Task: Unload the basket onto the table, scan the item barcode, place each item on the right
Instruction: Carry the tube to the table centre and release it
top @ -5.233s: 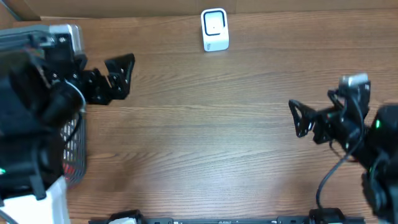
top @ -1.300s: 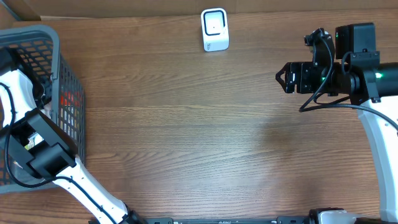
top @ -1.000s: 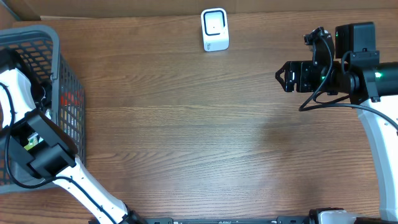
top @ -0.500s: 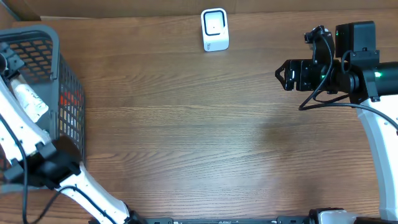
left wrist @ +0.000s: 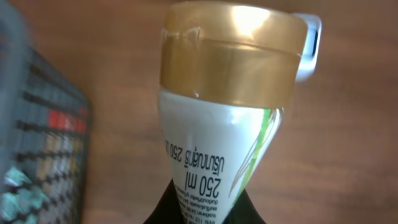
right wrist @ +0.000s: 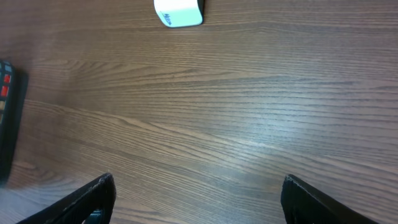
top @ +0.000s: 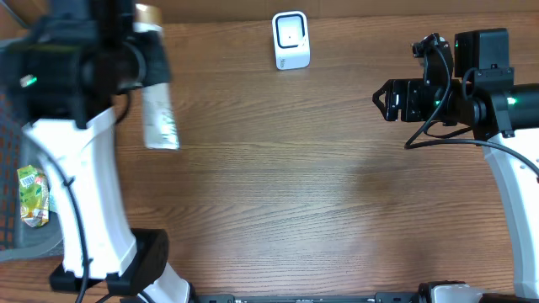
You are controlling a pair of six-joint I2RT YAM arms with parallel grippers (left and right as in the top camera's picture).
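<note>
The item is a white tube with a gold cap, raised over the table's left side. My left gripper is shut on it. In the left wrist view the tube fills the middle, cap pointing away, and the black fingers of my left gripper pinch its lower part. The white scanner stands at the table's far edge, right of the tube, and shows behind the cap. My right gripper hovers open at the right, empty.
A dark mesh basket sits at the left edge under my left arm, with a green packet inside. Its wall shows in the left wrist view and at the right wrist view's left edge. The scanner is ahead of my right gripper.
My left arm has lifted the tube out of the basket and carried it up and to the right, over the table. The right arm has stayed still and open.
</note>
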